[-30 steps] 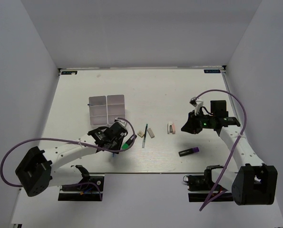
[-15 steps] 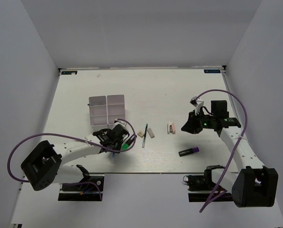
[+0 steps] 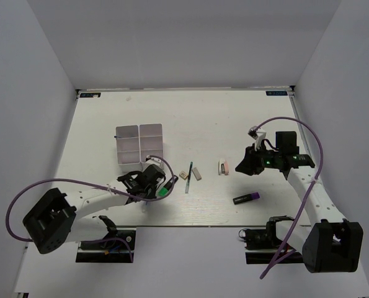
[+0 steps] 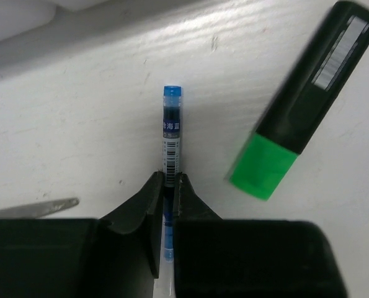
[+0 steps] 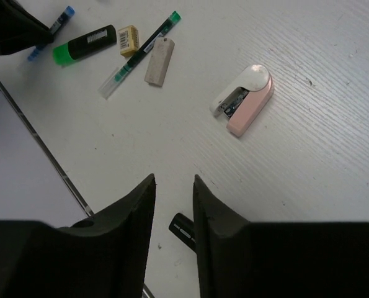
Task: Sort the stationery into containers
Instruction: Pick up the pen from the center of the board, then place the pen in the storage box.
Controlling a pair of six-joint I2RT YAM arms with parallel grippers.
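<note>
Left tool (image 4: pixel 168 180) sits low over bench (image 3: pixel 234 118), jaws pressed together on blue pen (image 4: pixel 171 133); grip is partway along the barrel, w/ labelled end and blue tip sticking out past the fingertips; cannot tell whether pen is lifted or resting on the bench.

Green-black highlighter (image 4: pixel 302 105) lies just right of the pen, apart from it, tilted, green end nearest the tool; scissors (image 4: pixel 38 208) show only a grey blade tip at left edge of left wrist view.

Containers (image 3: pixel 139 133), a white 2x3 block, stand left of centre on the bench; left tool is just on the near side of the block's near-right corner; contents of the bins not readable from top view.

Right tool (image 5: pixel 173 180) hangs over the bench right of centre, jaws spread partway, nothing between them; pink-white item (image 5: pixel 246 99) lies ahead of it, apart; purple-black marker (image 3: pixel 247 198) lies on the bench nearer the arm bases, not touched.

Between the 2 tools: dark pen (image 5: pixel 144 53) w/ green tip, small beige eraser (image 5: pixel 128 38) beside it on the side toward the left tool, longer grey-beige eraser (image 5: pixel 159 61) beside it on the other; all loose on the bench.
</note>
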